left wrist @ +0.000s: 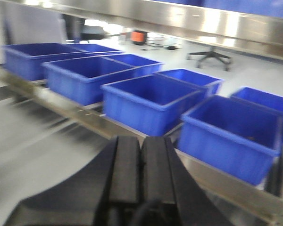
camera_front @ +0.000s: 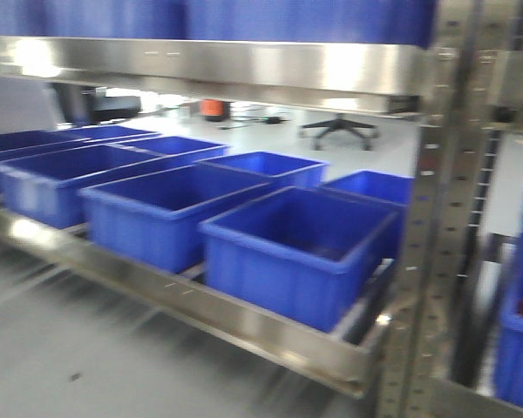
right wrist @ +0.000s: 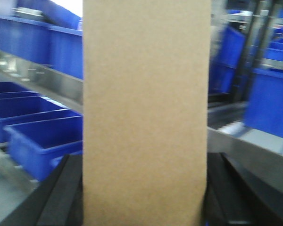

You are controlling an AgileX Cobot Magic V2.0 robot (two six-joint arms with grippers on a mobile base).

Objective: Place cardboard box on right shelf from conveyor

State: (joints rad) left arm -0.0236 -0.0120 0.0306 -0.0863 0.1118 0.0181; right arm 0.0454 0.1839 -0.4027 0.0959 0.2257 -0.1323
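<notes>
The plain tan cardboard box (right wrist: 146, 103) stands upright and fills the middle of the right wrist view. My right gripper (right wrist: 145, 188) is shut on it, one black finger (right wrist: 66, 193) pressed against each side. Right of the perforated upright (camera_front: 423, 261) is the right shelf, with its steel lip (camera_front: 479, 396) low in the corner and a blue bin (camera_front: 521, 340) on it. The blurred grey surface (camera_front: 96, 348) in front of the rack looks like the floor. My left gripper (left wrist: 141, 143) is shut with nothing in it, and it hovers before the left shelf.
Several blue plastic bins (camera_front: 288, 252) sit in rows on the left steel shelf (camera_front: 244, 326). Another steel shelf (camera_front: 244, 65) with blue bins runs overhead. More blue bins (right wrist: 33, 141) show to either side of the box. An office chair (camera_front: 340, 129) stands behind the rack.
</notes>
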